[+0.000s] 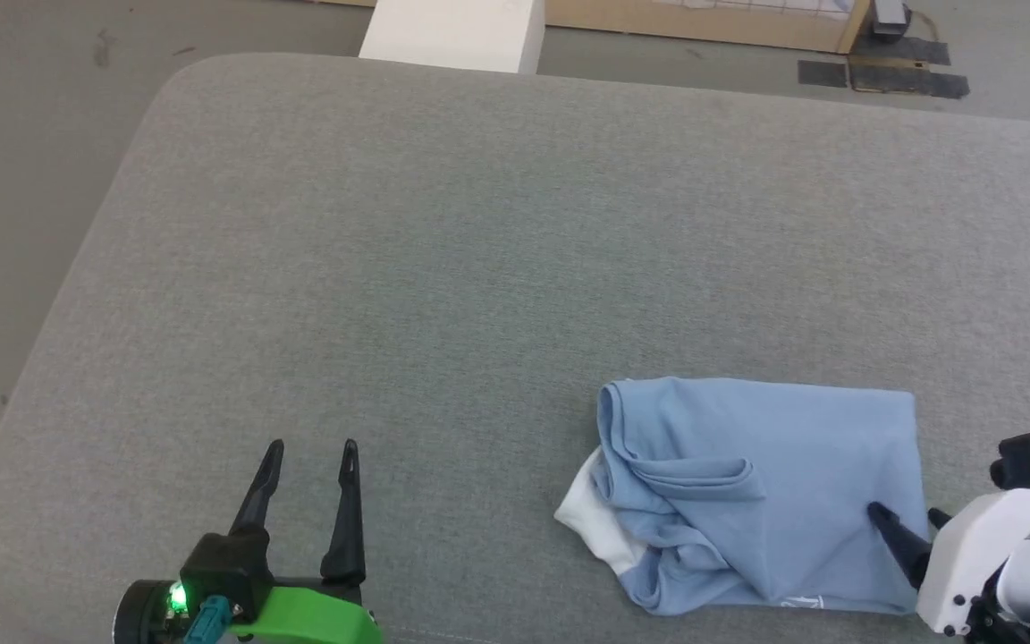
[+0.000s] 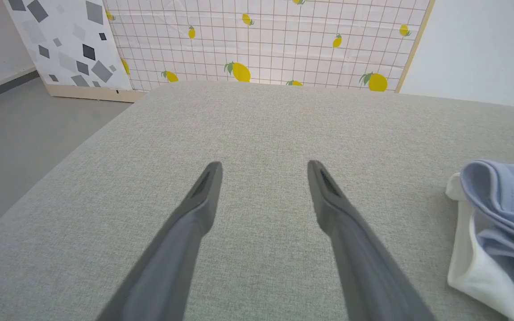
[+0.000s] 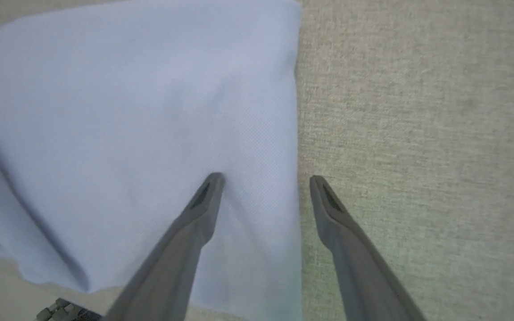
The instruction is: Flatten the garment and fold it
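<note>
Fabric in light blue, the garment (image 1: pixel 774 483), lies on the near right part of a grey cloth-covered surface (image 1: pixel 479 268). It is gathered into a rough rectangle. Its far edge and right edge run fairly straight, while its left side is bunched into rolled folds. A white patch of collar or lining pokes out at the lower left corner, and a small white logo (image 1: pixel 806 602) shows close to the near edge.

The right gripper (image 1: pixel 904 512) stands released, jaws wide apart and holding nothing. It straddles the garment's right edge. In the right wrist view one finger (image 3: pixel 203 200) lies over the blue knit and the other finger is over the bare grey surface just beside the hem. The finger over the cloth seems to rest on it, though the angle does not make contact certain.

The left gripper (image 1: pixel 313 444) is also spread wide and empty. It hovers over bare surface near the front left, well apart from the garment, with its fingers pointing away from the robot. In the left wrist view the garment's bunched side sits off to the right of those fingers.

Beyond the far edge of the surface stand a white block (image 1: pixel 452 31) and a grid-patterned panel printed with lemons (image 2: pixel 283 44).
</note>
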Tool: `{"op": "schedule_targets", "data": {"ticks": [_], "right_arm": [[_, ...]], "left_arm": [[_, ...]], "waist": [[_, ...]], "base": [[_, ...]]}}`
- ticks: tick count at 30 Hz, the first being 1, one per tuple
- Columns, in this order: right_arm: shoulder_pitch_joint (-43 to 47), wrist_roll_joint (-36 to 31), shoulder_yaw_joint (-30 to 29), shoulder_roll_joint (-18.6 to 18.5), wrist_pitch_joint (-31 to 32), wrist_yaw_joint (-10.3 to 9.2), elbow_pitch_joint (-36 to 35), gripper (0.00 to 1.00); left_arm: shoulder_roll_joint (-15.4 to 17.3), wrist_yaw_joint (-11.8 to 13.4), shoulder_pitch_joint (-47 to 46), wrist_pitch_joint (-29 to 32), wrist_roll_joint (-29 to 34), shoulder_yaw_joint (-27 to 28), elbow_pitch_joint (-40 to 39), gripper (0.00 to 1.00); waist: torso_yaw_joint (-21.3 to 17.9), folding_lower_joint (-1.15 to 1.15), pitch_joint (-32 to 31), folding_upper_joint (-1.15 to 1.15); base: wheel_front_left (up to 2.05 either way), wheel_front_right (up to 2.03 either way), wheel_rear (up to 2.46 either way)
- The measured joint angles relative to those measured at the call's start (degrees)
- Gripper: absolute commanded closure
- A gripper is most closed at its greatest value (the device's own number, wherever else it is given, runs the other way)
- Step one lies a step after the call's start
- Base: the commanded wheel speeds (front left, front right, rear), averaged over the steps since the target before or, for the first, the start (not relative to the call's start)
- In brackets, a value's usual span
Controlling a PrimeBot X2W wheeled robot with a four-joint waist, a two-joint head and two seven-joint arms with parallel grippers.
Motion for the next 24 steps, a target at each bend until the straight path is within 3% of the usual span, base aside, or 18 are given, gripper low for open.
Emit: {"op": "schedule_targets", "data": {"ticks": [8,9,10,17,24], "right_arm": [[-3.5,1.6,1.9,-2.2,-0.5,0.02,7.2,0.00],[-3.9,2.3,1.9,-2.5,-0.4,0.03,7.8,0.40],[-4.2,2.8,1.8,-2.6,-0.3,0.03,8.2,1.00],[-5.4,4.2,3.3,-3.4,0.2,0.05,8.4,1.00],[-5.8,2.4,6.3,-6.6,-4.1,0.03,4.3,1.00]], "left_arm": [[0.8,0.0,-0.3,1.0,0.0,-0.1,-0.6,0.00],[0.8,0.0,-0.6,1.2,0.1,-0.1,-0.6,0.00],[0.9,0.0,-0.8,1.2,0.1,-0.1,-0.7,0.00],[1.2,0.0,-1.3,1.4,0.1,-0.3,-1.1,0.00],[1.2,0.5,-1.3,1.4,0.1,-0.7,-2.0,0.00]], "waist": [[1.1,0.00,0.5,0.00],[1.2,0.00,0.6,0.00],[1.2,0.00,0.6,0.00],[0.4,0.00,0.3,0.00],[-1.7,0.00,-0.1,0.00]], "base": [[0.00,0.00,0.00],[0.00,0.00,0.00],[0.00,0.00,0.00],[0.00,0.00,0.00],[0.00,0.00,0.00]]}}
